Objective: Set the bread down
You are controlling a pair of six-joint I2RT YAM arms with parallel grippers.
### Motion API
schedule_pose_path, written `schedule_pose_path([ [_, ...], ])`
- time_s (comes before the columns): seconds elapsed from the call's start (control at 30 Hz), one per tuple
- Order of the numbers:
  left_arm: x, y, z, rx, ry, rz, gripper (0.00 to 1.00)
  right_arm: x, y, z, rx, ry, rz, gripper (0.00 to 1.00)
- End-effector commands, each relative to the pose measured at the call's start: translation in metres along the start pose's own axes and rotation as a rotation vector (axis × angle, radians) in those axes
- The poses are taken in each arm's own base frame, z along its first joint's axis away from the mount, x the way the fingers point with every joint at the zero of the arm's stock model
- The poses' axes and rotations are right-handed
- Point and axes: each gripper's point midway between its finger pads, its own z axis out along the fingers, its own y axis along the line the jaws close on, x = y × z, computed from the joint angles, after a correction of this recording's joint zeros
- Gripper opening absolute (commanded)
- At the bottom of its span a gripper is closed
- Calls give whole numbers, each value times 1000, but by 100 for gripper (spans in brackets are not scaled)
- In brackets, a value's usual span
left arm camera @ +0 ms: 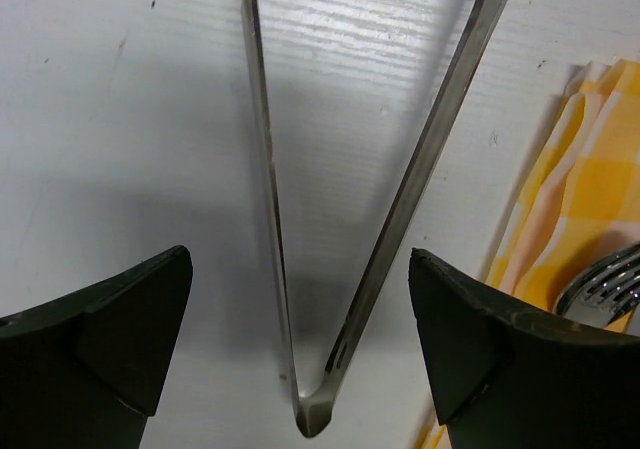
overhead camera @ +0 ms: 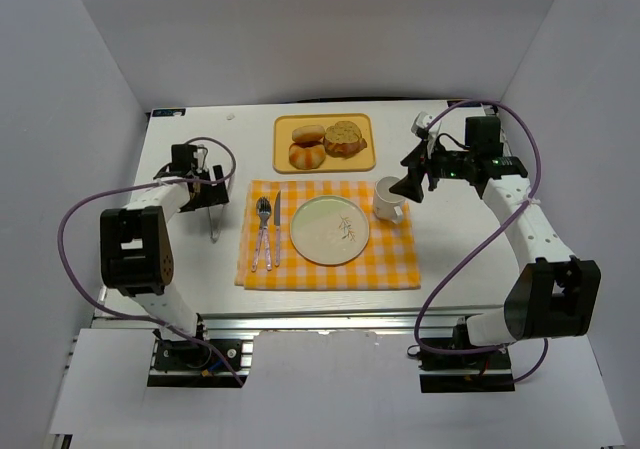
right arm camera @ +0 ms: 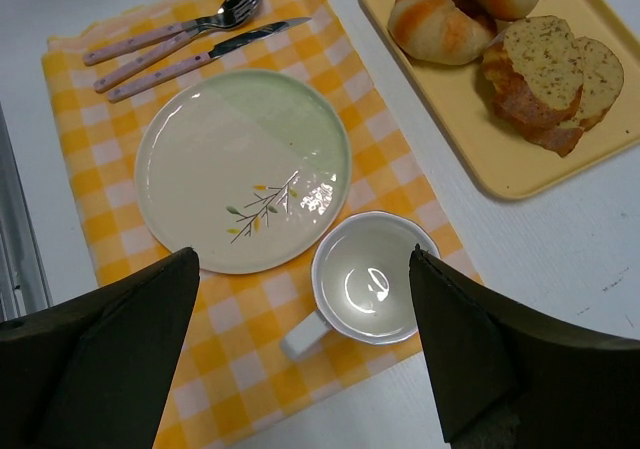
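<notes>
I am watching the bread [overhead camera: 308, 134] sitting on the yellow tray [overhead camera: 362, 161] at the far side of the white table [overhead camera: 205, 269]. It is resting in the tray's far left part, right against the ridged orange-brown bun [overhead camera: 306, 156] just nearer to me. The speckled loaf [overhead camera: 346, 139] is lying to its right.

The left gripper [overhead camera: 205, 184] is hovering over a pair of metal tongs [overhead camera: 213, 217] lying on the bare table left of the checked placemat [overhead camera: 390, 264]. Its fingers are standing wide on either side of the tongs' joined end, gripping nothing.

The right gripper [overhead camera: 410, 187] is hanging above the white mug [overhead camera: 388, 201] at the placemat's right edge, likewise spread wide and empty. A plate [overhead camera: 329, 231] is lying mid-placemat, with the cutlery [overhead camera: 266, 231] to its left.
</notes>
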Motion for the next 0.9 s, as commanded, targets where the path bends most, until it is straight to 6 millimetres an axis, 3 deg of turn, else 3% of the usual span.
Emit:
schedule_pose_path([
  [0.0, -21, -13, 3, 71, -49, 60, 98, -6, -1, -2, 1, -23, -15, 90],
  [0.4, -3, -29, 32, 115, 14, 145, 87, -4, -16, 1, 9, -7, 53, 89],
  [0.5, 12, -35, 35, 100, 44, 173, 83, -3, -18, -2, 21, -6, 65, 89],
  [0.67, 34, -21, 36, 22, 82, 176, 68, -3, -22, -7, 38, -13, 72, 89],
  [0.77, 38, -12, 35, -22, 84, 172, 52, -4, -23, -10, 41, -19, 77, 89],
  [0.8, 37, -11, 33, -27, 79, 170, 40, -5, -24, -10, 43, -22, 75, 89],
  [0.87, 33, -11, 29, -34, 67, 158, 31, -7, -26, -12, 48, -27, 76, 89],
])
